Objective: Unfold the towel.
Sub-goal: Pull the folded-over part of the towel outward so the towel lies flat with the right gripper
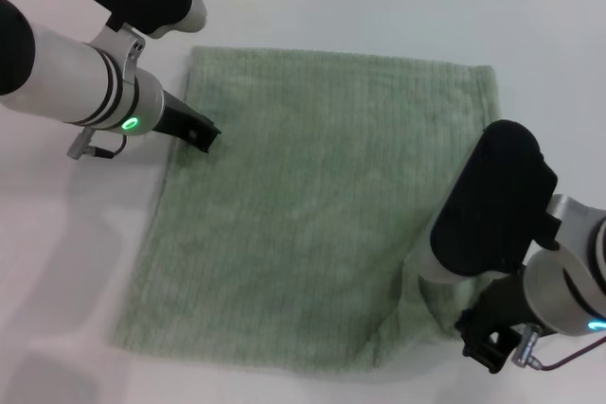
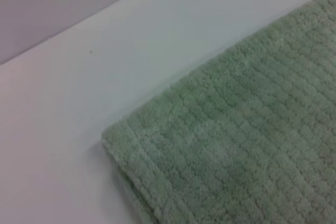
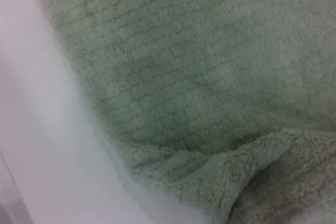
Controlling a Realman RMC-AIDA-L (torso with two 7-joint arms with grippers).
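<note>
The left gripper (image 1: pixel 194 130) sits low at the towel's (image 1: pixel 312 205) left hem, toward the far corner; its fingers are shut, but whether they are pinching cloth I cannot tell, since only a dark tip shows against the edge. The right gripper (image 1: pixel 488 347) is at the near right corner, where the cloth is bunched into a raised fold, and its fingers are likewise shut.

The towel lies mostly flat on the white surface (image 1: pixel 76 262), ribbed stripes running lengthwise, with that near right corner puckered and not yet laid out. In the left wrist view a rounded corner of towel (image 2: pixel 236 156) rests flat on the surface (image 2: pixel 105 66).

To finish well, the right corner probably needs drawing outward and toward the robot until the pucker flattens, while the left side stays anchored. Bare surface lies beyond every visible edge, widest on the left.
</note>
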